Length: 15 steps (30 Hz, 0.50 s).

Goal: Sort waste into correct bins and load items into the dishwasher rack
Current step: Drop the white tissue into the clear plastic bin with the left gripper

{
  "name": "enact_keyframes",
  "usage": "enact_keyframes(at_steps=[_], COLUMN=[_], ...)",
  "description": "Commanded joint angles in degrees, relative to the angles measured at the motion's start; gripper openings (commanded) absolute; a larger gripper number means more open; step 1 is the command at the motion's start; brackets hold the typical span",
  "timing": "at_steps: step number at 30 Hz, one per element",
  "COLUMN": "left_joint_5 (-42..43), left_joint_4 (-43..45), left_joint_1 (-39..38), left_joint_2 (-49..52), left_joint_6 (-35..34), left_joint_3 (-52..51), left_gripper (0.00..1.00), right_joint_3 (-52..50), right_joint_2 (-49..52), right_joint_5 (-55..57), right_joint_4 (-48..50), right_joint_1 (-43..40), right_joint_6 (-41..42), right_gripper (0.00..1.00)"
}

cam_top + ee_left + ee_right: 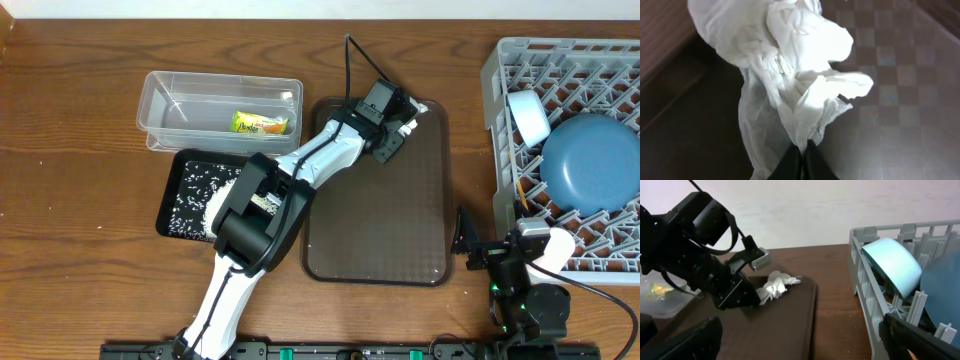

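Tissue (pixel 790 65), crumpled white, was pinched in the left hand (pixel 802 160) at the brown tray's (pixel 400 230) far right corner, seemingly for carrying off as waste, while the right hand (pixel 466 240) idled, fingers apart, beside the rack (pixel 500 60).

Tissue (pixel 790 65): white, folds shading to grey.
Serving tray (pixel 890 60): dark brown, faint checker texture.
Wrapper (pixel 260 123): yellow-green, with an orange patch.
Tub (pixel 160 100): clear.
Shallow tray (pixel 165 205): black, speckled with white rice grains (pixel 195 185).
Rack (pixel 500 70): light grey lattice.
Large bowl (pixel 590 160): blue.
Smaller bowl (pixel 892 265): pale mint.
Surface (pixel 80 150): reddish-brown wood grain.
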Motion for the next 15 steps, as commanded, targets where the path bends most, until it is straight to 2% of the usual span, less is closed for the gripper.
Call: enact_keyframes(at_steps=[1, 10, 15], left_joint_5=[-0.7, -0.8, -2.1], left_joint_4=[-2.3, -13.2, -21.1], left_joint_1=[0.4, 4.3, 9.2], left_joint_2=[-0.7, -17.7, -26.2], left_joint_6=[-0.1, -0.6, -1.2], left_joint_3=[-0.3, -0.3, -0.3], left_gripper=[0.06, 0.06, 0.06], right_joint_3=[-0.2, -0.2, -0.2], right_joint_2=[-0.3, -0.3, -0.3], right_joint_5=[-0.2, -0.2, -0.2], right_joint_4=[0.0, 0.0, 0.0], right_joint_1=[-0.9, -0.9, -0.9], right_joint_6=[0.6, 0.6, 0.6], right_gripper=[0.99, 0.99, 0.99])
